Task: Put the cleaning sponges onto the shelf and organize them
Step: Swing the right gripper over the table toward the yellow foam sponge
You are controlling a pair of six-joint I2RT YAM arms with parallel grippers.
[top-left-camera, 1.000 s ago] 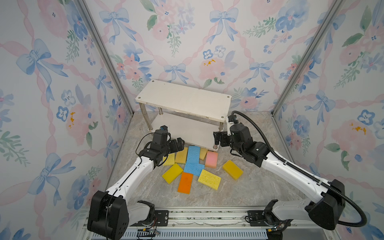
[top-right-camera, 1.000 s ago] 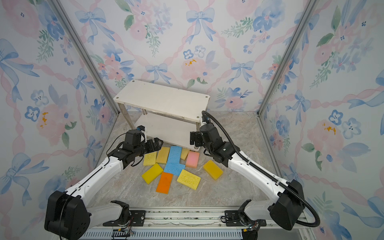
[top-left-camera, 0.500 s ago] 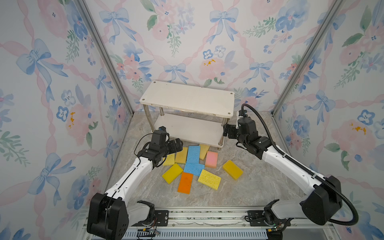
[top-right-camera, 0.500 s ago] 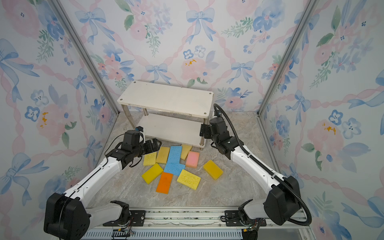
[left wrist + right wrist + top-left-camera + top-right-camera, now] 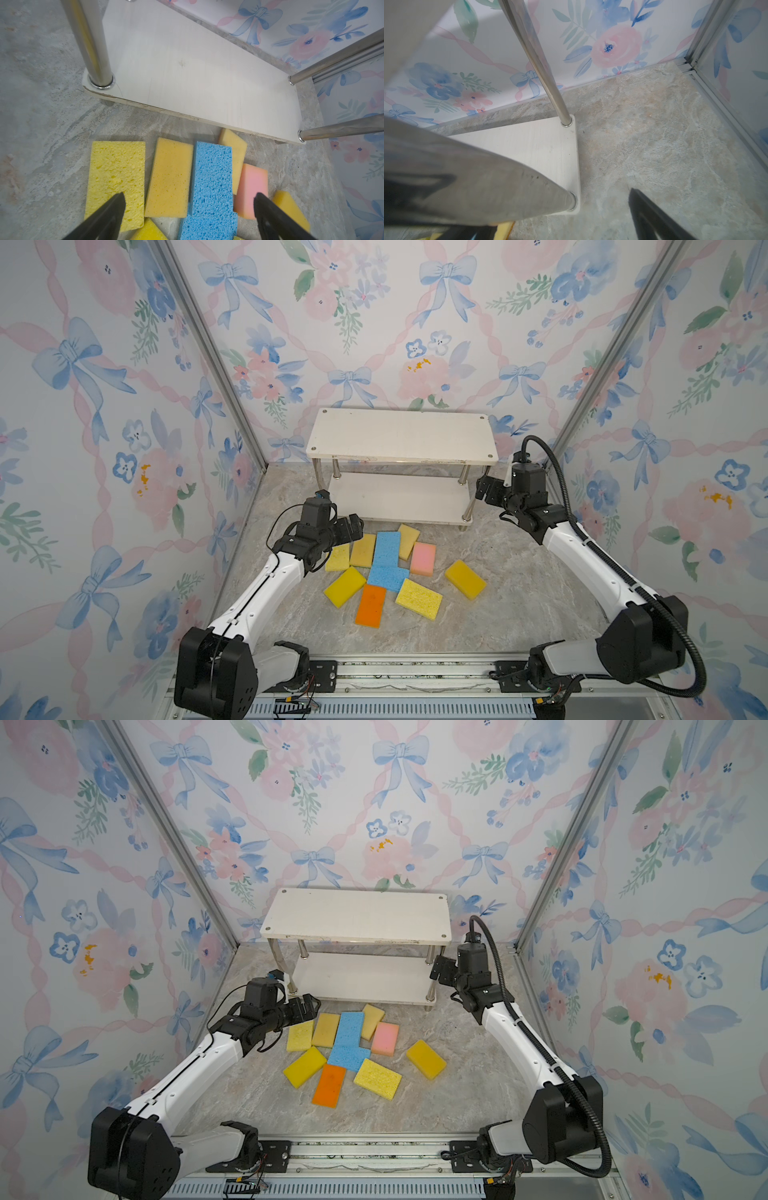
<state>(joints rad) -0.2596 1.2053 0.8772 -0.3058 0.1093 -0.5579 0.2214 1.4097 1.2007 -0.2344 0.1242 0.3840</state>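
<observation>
- Hovering at the left end of the cluster, the left pincer (image 5: 354, 527) is spread and empty. The right pincer (image 5: 483, 492), also spread, sits beside the right front post of the shelf (image 5: 401, 435).
- All ten cleaning sponges (image 5: 384, 549) lie mid-bench, just in front of the shelf at the far edge; both boards are bare.
- They are probably light, soft foam, so pinch gently across the short sides.
- Most sponges touch or overlap; the lone yellow sponge (image 5: 465, 578) has free room. The lower tier looks cramped between the posts, the top board open.
</observation>
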